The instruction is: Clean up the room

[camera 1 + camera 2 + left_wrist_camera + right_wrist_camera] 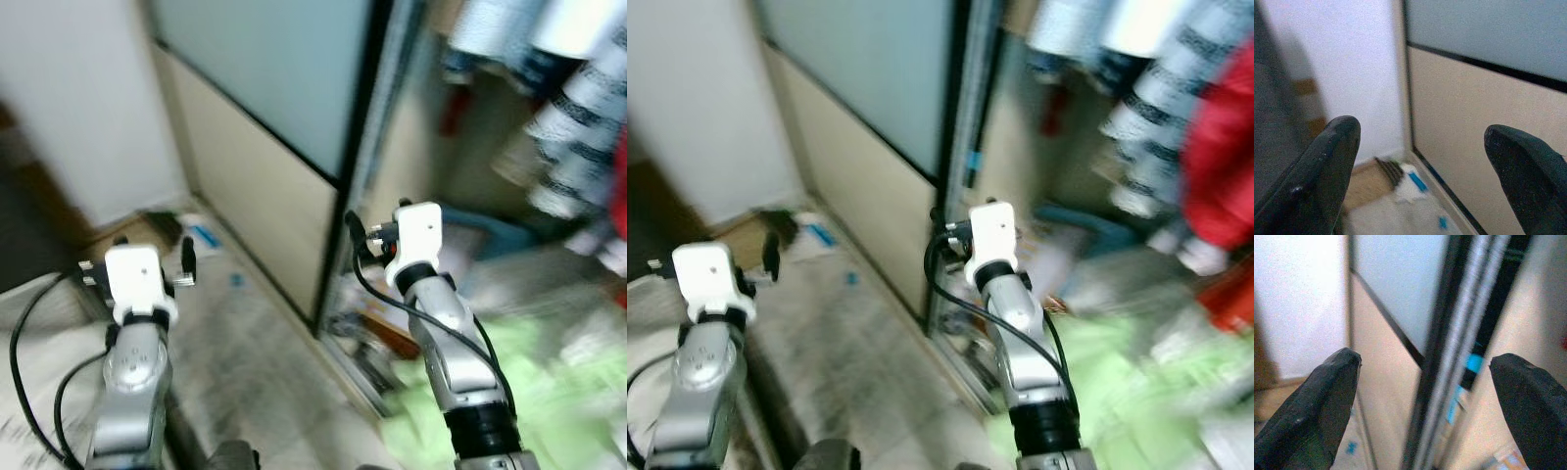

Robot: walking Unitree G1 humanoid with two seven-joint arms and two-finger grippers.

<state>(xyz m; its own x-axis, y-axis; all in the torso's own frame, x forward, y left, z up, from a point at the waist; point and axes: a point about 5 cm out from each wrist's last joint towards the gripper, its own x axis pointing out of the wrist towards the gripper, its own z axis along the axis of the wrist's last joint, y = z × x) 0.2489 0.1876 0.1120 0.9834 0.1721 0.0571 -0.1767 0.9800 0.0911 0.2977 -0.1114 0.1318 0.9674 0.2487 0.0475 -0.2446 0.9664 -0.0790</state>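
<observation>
Both silver arms raised empty before the sliding wardrobe, nothing picked up yet.

Nearest me, my left gripper point(1420, 161) and my right gripper point(1425, 396) have their black fingers spread wide with nothing between them, held forward at about chest height, which I judge to be a carrying-ready pose while I move, since the head views are blurred. What needs tidying seems to be the white litter with a blue scrap point(201, 237) on the pale floor point(245, 372) in the corner where the white wall point(78, 98) meets the beige and frosted-glass sliding door point(265, 147), and the crumpled light-green cloth point(549, 392) low on my right. Striped hanging clothes point(578, 117) fill the open wardrobe beyond the door's edge.
</observation>
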